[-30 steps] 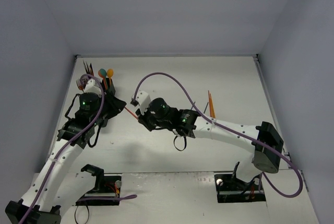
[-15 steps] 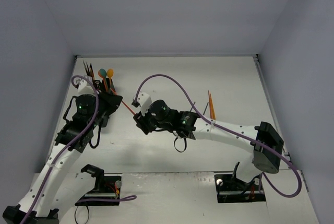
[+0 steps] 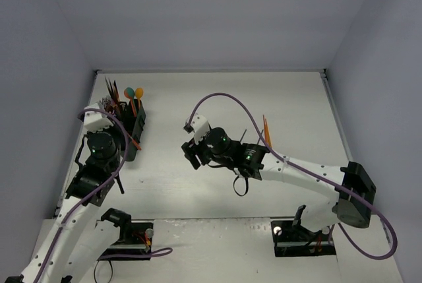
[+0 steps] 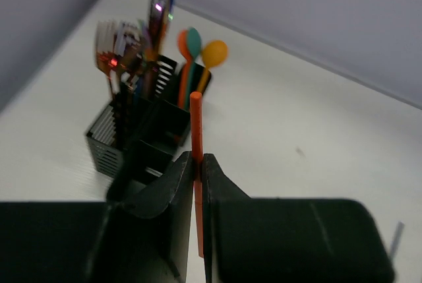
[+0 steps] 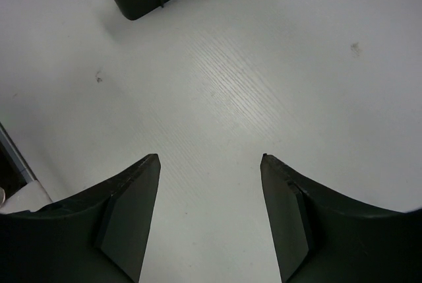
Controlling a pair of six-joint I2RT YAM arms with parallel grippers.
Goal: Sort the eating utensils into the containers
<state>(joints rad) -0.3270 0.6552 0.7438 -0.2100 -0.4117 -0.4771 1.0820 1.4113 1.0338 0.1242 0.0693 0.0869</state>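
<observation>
Orange utensil (image 4: pixel 196 128) now between left jaws, clearest from left wrist.

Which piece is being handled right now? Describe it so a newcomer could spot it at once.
Find the black mesh caddy at the far left of the table. Just before it, the left claw is shut on a slim orange utensil. Unlike the spoons and forks standing in the caddy, it is pinched in the claw, only a plain blunt end showing.
</observation>
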